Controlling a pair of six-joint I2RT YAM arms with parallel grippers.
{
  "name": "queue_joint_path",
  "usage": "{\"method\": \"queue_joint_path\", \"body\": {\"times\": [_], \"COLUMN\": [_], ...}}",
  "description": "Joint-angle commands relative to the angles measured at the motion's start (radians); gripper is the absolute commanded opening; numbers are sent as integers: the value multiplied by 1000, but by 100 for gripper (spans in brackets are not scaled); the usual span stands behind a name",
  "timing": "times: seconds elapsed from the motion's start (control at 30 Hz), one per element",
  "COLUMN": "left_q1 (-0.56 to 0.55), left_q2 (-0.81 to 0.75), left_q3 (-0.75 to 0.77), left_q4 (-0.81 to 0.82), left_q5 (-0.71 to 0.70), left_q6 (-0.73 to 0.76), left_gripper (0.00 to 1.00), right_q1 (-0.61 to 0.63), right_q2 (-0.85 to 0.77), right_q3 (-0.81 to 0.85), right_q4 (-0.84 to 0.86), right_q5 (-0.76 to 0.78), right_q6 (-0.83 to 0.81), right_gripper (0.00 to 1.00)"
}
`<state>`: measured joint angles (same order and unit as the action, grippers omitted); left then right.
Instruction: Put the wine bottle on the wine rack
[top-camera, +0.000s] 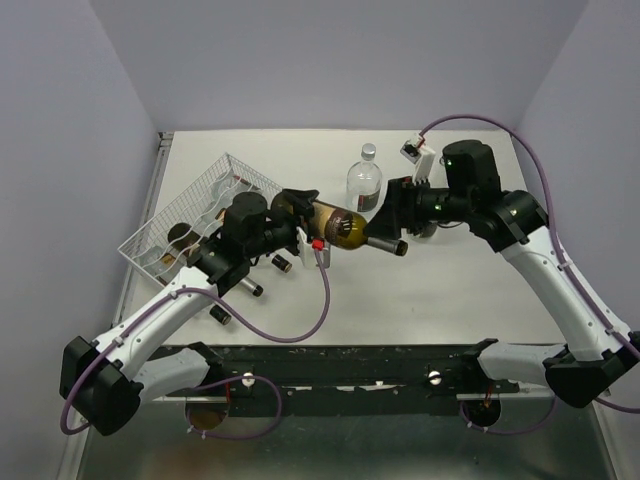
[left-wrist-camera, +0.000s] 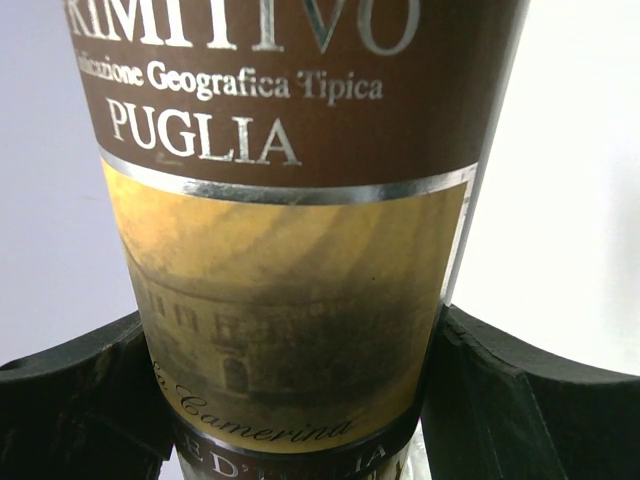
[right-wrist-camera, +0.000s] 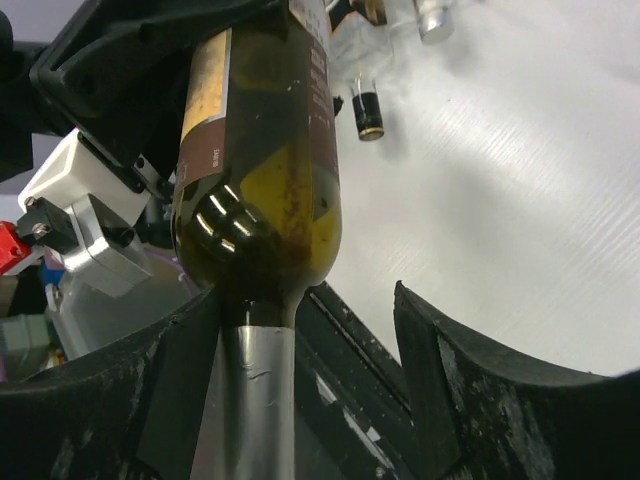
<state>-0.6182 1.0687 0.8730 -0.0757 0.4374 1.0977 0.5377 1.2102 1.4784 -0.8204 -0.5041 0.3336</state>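
Both arms are stretched inward to the wine bottle (top-camera: 338, 226), which is held level above mid-table beside the wine rack (top-camera: 215, 185), neck pointed toward the right arm. Its body is pinched by the left gripper (top-camera: 303, 224). The right gripper (top-camera: 386, 233) is spread around the neck.

Even light; glare on wine bottle (right-wrist-camera: 268, 190)

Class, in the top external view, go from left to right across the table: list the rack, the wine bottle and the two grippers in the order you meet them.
wine rack → left gripper → wine bottle → right gripper. The clear bottle is omitted: it overlaps the wine bottle.
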Motion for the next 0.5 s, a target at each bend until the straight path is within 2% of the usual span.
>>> {"method": "queue_joint_path", "body": {"times": [0.0, 0.2, 0.47], "left_q1": [-18, -29, -34], "left_q2": [-24, -27, -10], "left_q3": [-2, -12, -5], "left_q4": [108, 131, 123], "left_q5": [-45, -74, -86], "left_q6": [203, 295, 338], "left_gripper": [0, 0, 0], "right_q1": [10, 42, 96], "right_q2": [-15, 23, 81], "right_q3": [-27, -67, -69], "right_q4": [-68, -127, -151], "right_q5": [-85, -74, -39], "right_q6": [-34, -94, -114], "right_gripper": [79, 84, 81]}}
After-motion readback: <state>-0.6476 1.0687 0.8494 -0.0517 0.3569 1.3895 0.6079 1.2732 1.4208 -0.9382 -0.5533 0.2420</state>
